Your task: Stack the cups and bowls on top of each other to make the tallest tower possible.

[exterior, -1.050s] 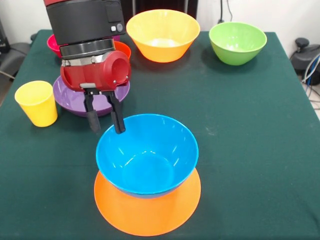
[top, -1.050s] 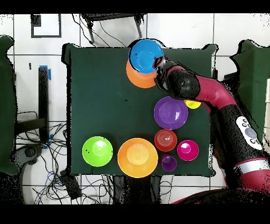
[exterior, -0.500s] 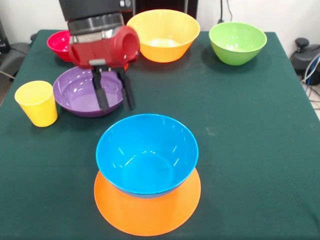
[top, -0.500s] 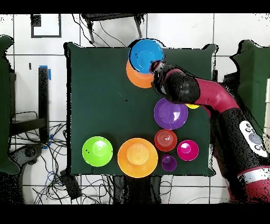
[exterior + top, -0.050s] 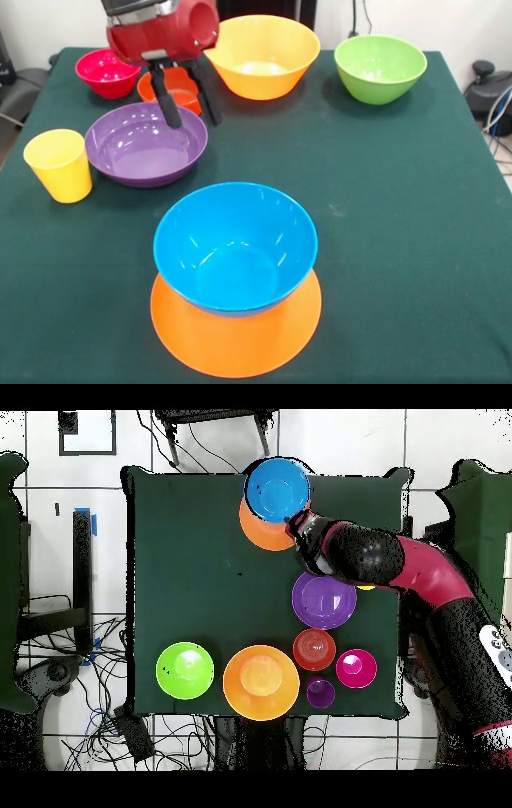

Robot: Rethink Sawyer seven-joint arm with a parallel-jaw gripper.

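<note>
Green surface: tower is only blue bowl on orange one; approx. 6 bowls, 2 cups left. End effector released, empty.

White tiled floor, tangled cables

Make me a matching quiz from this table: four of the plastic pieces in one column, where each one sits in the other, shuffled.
1. blue plastic bowl
2. yellow plastic cup
3. green plastic bowl
4. wide shallow purple bowl

a. alone at a table corner
b. beside the yellow cup
c. on the upturned large orange bowl
d. beside the purple bowl

Pairs: 1-c, 2-d, 3-a, 4-b
</note>
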